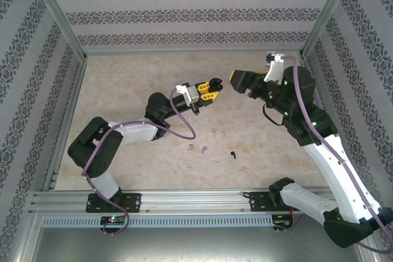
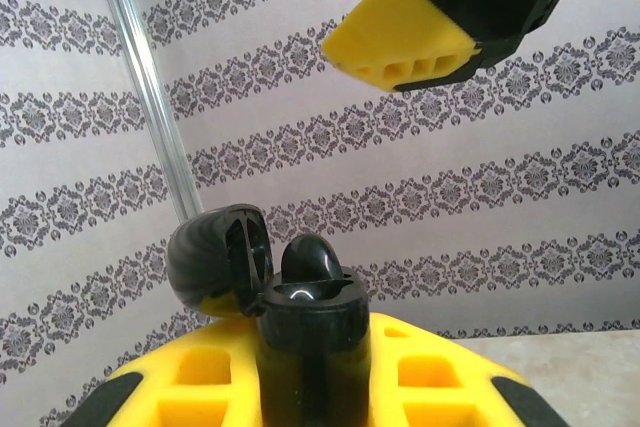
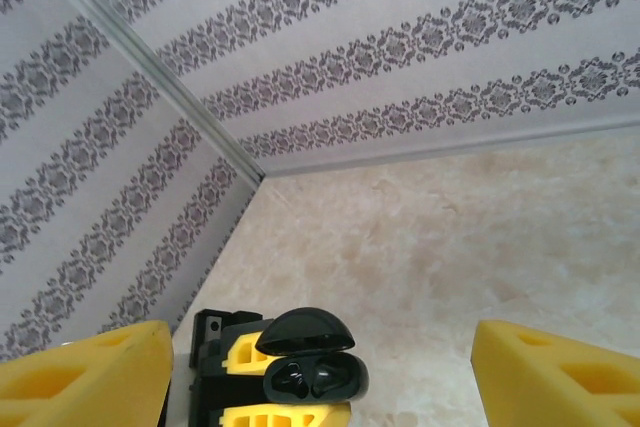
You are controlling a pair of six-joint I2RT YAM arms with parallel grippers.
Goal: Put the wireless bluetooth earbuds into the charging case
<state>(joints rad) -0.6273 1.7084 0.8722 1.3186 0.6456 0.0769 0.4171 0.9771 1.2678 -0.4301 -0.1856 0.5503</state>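
My left gripper (image 1: pixel 213 91) is shut on a black charging case (image 1: pixel 215 82), held up above the table with its lid (image 2: pixel 214 257) hinged open. In the left wrist view a glossy black earbud (image 2: pixel 311 260) stands up out of the case body (image 2: pixel 308 347). The right wrist view looks into the open case (image 3: pixel 312 379) between my open right gripper's yellow fingers (image 3: pixel 90 377). My right gripper (image 1: pixel 241 83) hovers just right of the case, not touching it. On the table lie a pale pink pair (image 1: pixel 218 132), a purple pair (image 1: pixel 198 149) and one black earbud (image 1: pixel 234 154).
Patterned walls and metal posts (image 1: pixel 61 23) enclose the beige table (image 1: pixel 135 72). An aluminium rail (image 1: pixel 184 199) runs along the near edge by the arm bases. The loose earbuds lie below and between the two grippers.
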